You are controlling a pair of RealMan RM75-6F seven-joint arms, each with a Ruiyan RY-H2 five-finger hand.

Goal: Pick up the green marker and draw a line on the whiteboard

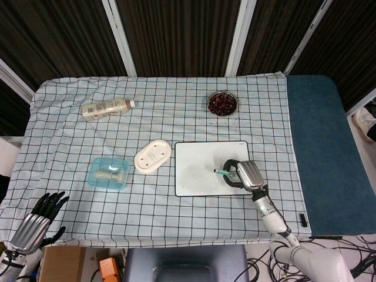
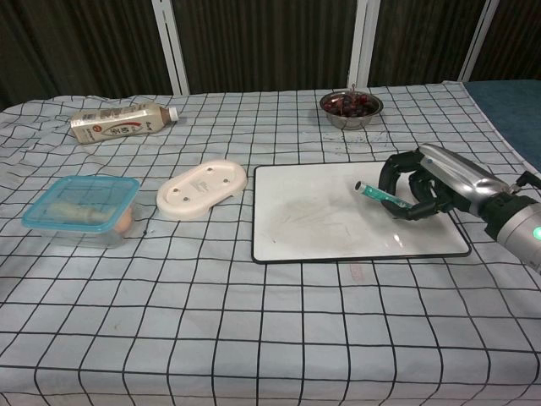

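The whiteboard [image 1: 200,170] [image 2: 321,216] lies flat on the checked cloth, right of centre, with faint smudges on it. My right hand [image 1: 245,175] [image 2: 431,182] hovers over the board's right part and grips the green marker [image 1: 222,173] [image 2: 380,195], whose free end points left and slightly up. Whether the marker touches the board cannot be told. My left hand [image 1: 36,220] hangs off the table's front left corner with fingers spread, holding nothing; the chest view does not show it.
A cream soap dish [image 1: 153,156] [image 2: 202,188] lies just left of the board. A blue lidded box [image 1: 108,173] [image 2: 81,208] sits further left. A bottle [image 1: 108,108] [image 2: 121,122] lies at the back left, a metal bowl of cherries [image 1: 222,103] [image 2: 350,104] behind the board.
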